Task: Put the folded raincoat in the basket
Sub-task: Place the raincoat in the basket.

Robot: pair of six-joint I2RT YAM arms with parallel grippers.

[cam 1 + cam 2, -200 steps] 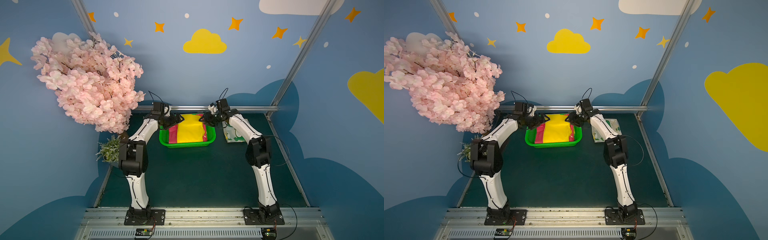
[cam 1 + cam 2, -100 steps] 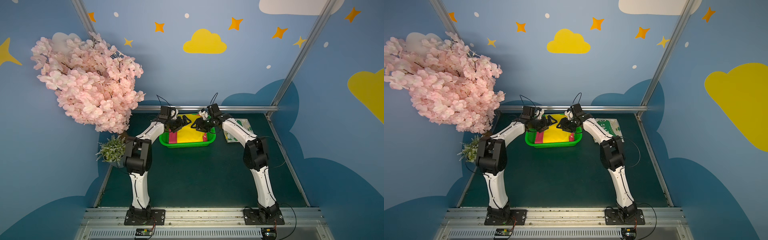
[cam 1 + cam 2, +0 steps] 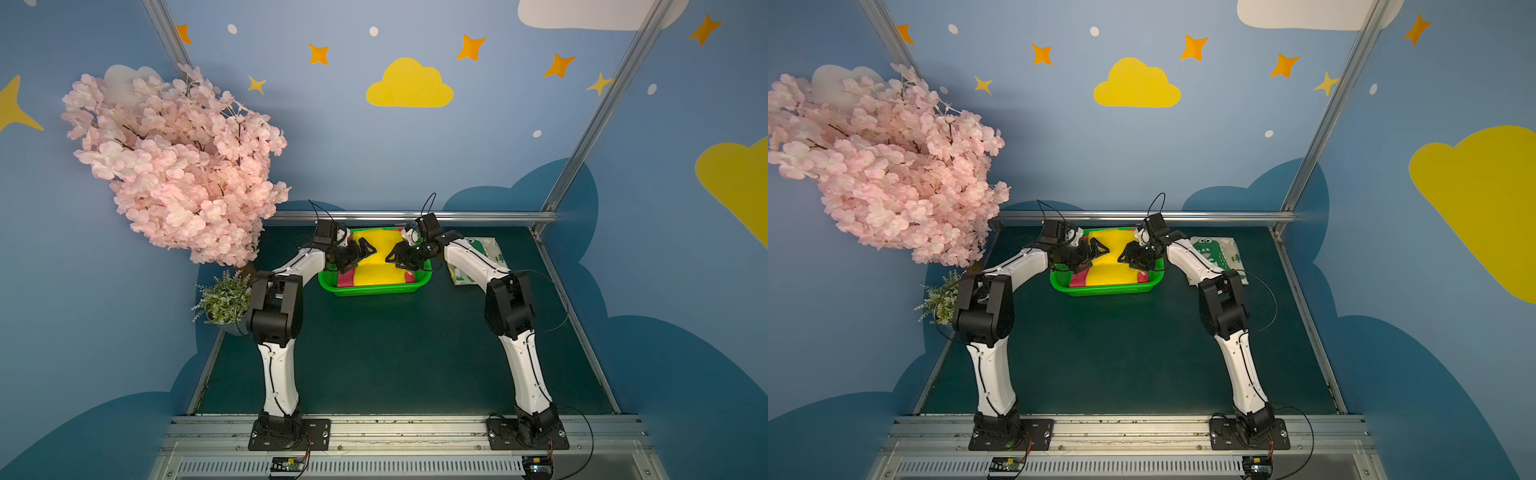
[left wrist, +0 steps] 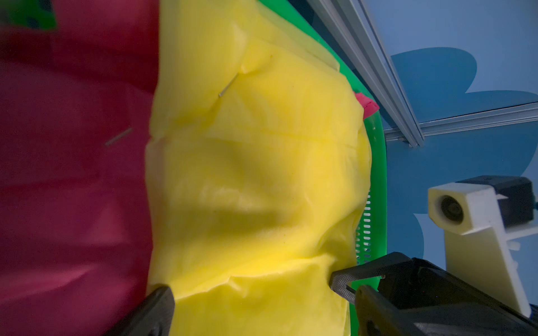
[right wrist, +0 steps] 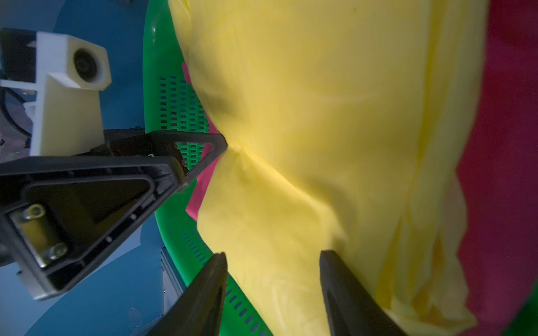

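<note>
Yellow fabric fills most of both wrist views: the folded raincoat (image 3: pixel 376 268) (image 3: pixel 1106 270) lies inside the basket (image 3: pixel 374 289) (image 3: pixel 1108 289), which sits at the far edge of the table (image 3: pixel 374 353), about midway along it. I have the left gripper (image 3: pixel 365 257) (image 4: pixel 262 299) over the basket's left end with its jaws spread wide, nothing between them but the coat underneath. In the right wrist view one of its fingertips (image 5: pixel 222 145) touches a crease in the yellow cloth. The right gripper (image 3: pixel 392 259) (image 5: pixel 273 261) hangs over the basket's right end, facing the left one, jaws partly apart and clamped on nothing that I can see. The two claws stand near each other above the coat's middle but apart. The raincoat (image 4: pixel 247 174) (image 5: pixel 320 131) is a flat bundle, bright yellow down the centre with magenta bands along the left and right sides. It looks thin, slightly glossy and wrinkled. It covers nearly the whole basket floor, and only the green rim (image 4: pixel 377 174) and some perforated wall (image 5: pixel 174 99) show around it.
</note>
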